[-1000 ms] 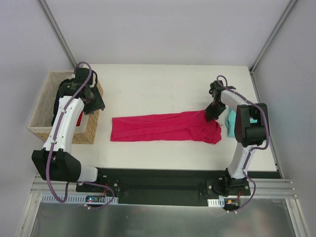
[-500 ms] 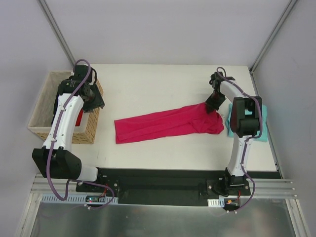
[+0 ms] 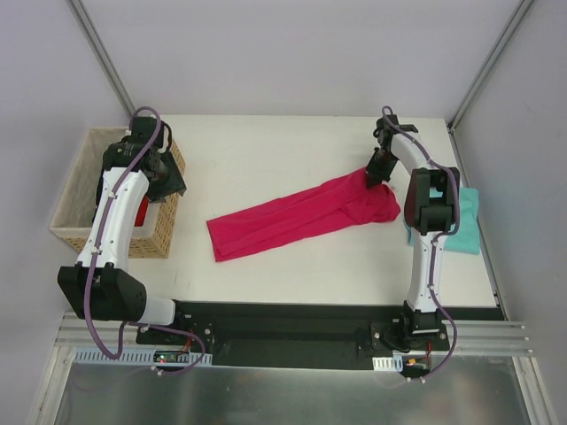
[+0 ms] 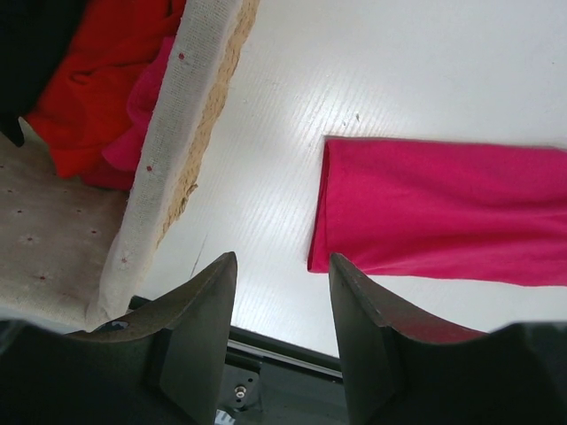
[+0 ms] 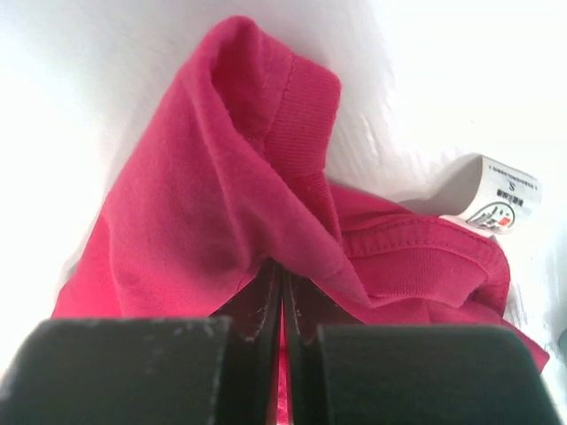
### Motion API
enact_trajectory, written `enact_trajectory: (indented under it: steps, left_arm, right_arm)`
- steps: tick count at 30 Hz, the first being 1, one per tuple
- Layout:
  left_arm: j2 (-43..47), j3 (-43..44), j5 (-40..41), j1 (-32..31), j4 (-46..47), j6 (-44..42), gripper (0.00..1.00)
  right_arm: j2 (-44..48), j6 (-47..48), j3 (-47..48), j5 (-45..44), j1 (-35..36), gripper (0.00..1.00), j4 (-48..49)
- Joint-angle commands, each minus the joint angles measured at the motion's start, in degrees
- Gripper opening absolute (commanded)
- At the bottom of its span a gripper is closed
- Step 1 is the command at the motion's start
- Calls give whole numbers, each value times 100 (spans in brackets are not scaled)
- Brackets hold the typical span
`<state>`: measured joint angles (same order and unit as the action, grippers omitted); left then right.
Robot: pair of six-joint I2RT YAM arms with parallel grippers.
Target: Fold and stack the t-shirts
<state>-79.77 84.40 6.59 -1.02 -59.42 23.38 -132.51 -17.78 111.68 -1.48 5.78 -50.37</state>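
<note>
The right arm rises from its base at the near right of the table (image 3: 283,146), bends at the elbow and reaches its forearm away and to the left. This puts the right gripper (image 3: 377,172) at the far right end of the magenta t-shirt (image 3: 297,217). In the right wrist view its jaws are pressed almost together on a raised pinch of the pink cloth (image 5: 221,186) near the ribbed collar. The white neck label (image 5: 501,193) sticks out just to one side.

From that held end the shirt runs as a long, narrow band diagonally across the middle of the table, with its other end lying flat nearer the left arm. The cloth is bunched beside the grip.

The teal t-shirt (image 3: 466,223) lies at the table's right edge, partly hidden behind the right arm. I cannot tell whether it touches the pink one.

The left arm stretches away along the left side, its wrist bent over the right wall of the wicker basket (image 3: 73,191). The left gripper (image 3: 165,181) hangs there with its jaws partly apart and nothing between them. Its wrist view looks down on the basket's wall (image 4: 190,115), on red cloth (image 4: 97,80) inside, and on the shirt's free end (image 4: 443,212), well apart from the fingers.
</note>
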Motion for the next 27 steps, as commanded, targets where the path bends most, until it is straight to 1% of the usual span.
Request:
enact_trajectory:
  steps: [1,5,11,14,22,26,27]
  left_arm:
    - [23,252,79,58,-184,-114,46]
    - [-4,314,53,58,-202,-158,46]
    - [-56,419,35,66,-254,-237,46]
    - [-65,454,44,66,-272,-263,46]
    - [-92,507,44,66,-325,-263,46]
    - [-144,569,35,66,-342,-272,46]
    - [-144,577,35,66,-342,-263,46]
  right_arm:
    - [-109,721,390,227,90,1,-52]
    - [-161,1126,609,323,160,1,106]
    - [-320,1645,1005,183,441,1,220]
    - [-328,1743,1075,-72,555,1,326]
    - [-346,1954,1058,-46,591,1,546]
    - [-267,1980,1005,-448,600,1,511]
    - [-241,1963,979,-607,600,7,484]
